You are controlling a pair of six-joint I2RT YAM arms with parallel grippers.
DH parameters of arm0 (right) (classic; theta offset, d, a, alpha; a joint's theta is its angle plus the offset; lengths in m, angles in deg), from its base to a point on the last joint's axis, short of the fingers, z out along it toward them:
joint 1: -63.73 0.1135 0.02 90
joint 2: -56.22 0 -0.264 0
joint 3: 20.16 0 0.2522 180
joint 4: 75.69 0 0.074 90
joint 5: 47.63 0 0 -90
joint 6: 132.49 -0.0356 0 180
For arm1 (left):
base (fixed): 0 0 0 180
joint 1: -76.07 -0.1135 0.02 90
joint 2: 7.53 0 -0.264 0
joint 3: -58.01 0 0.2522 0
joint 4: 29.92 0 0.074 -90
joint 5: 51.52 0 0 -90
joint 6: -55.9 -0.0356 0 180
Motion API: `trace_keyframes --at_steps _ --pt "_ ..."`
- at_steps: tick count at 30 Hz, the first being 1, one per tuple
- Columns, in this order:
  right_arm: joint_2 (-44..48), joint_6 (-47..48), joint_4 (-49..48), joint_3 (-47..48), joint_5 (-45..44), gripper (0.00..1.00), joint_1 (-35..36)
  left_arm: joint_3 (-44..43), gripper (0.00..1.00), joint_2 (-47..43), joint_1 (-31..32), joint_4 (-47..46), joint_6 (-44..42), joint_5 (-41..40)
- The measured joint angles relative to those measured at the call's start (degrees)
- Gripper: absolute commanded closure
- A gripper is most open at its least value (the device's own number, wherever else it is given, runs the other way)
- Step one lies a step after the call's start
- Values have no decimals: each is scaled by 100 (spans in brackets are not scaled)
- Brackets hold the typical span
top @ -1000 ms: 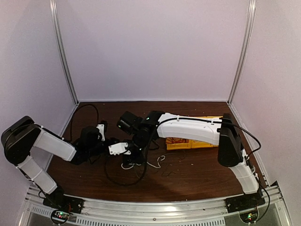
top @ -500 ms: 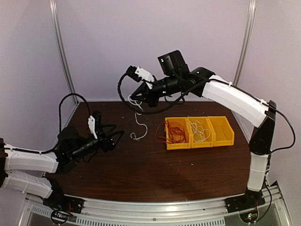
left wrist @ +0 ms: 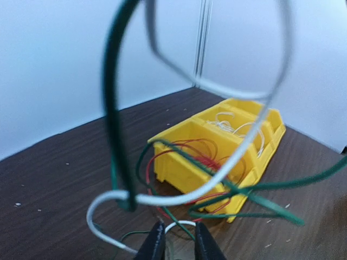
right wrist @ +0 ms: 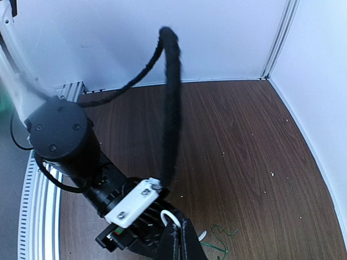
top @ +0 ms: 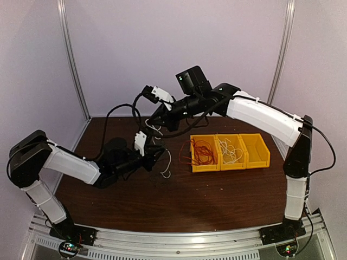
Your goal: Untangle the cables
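Note:
A white cable (top: pixel 167 162) hangs from my right gripper (top: pixel 154 121), which is raised above the table and shut on a loop of it (right wrist: pixel 171 216). My left gripper (top: pixel 159 152) sits just below it, its jaws slightly open and closing at another loop of the white cable (left wrist: pixel 180 223). A thin dark green cable (left wrist: pixel 116 135) is looped through the white cable (left wrist: pixel 227 173) close to the left wrist camera. Red cable (top: pixel 203 151) lies in the left yellow bin (top: pixel 205 168). In the right wrist view my right gripper (right wrist: pixel 180 234) is right over the left arm's wrist (right wrist: pixel 133 203).
Three joined yellow bins stand right of centre: red cable in the left one, white cable (top: pixel 232 150) in the middle one, the right one (top: pixel 262 160) empty. A green wire end (right wrist: pixel 222 238) lies on the brown table. White walls enclose the back and sides.
My left gripper has moved right to sit under the right gripper at the hanging white cable. My right gripper has come up a long way.

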Motion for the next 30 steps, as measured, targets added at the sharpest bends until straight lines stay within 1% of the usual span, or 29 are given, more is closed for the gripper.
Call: trace_keyframes --at_steps 3,4,6,10,16,21,25,26,28,30 --pt "101 9 66 0 114 100 24 37 99 223 -7 -103 -39 -181" --pt "151 9 103 13 160 100 24 57 100 278 -11 -122 -52 -219" --pt "258 7 166 114 282 100 24 90 100 369 -24 -153 -87 -258" --pt "455 15 243 763 557 100 -15 92 100 651 -37 -247 -111 -361" --pt "964 28 216 1473 1014 100 -393 101 100 852 -120 -162 -144 -590" --pt "1353 24 160 1528 1178 100 -833 101 100 940 -238 293 -122 -979" --pt "1460 13 133 1469 1224 100 -1051 162 100 925 -297 756 -42 -1405" --pt "1460 13 129 1445 1226 100 -1064 186 93 898 -302 855 -37 -1482" --pt "1460 9 116 1353 1226 100 -1064 286 65 734 -306 1078 -33 -1532" --pt "1458 2 109 1235 1226 100 -1067 511 52 334 -286 1121 -81 -1403"
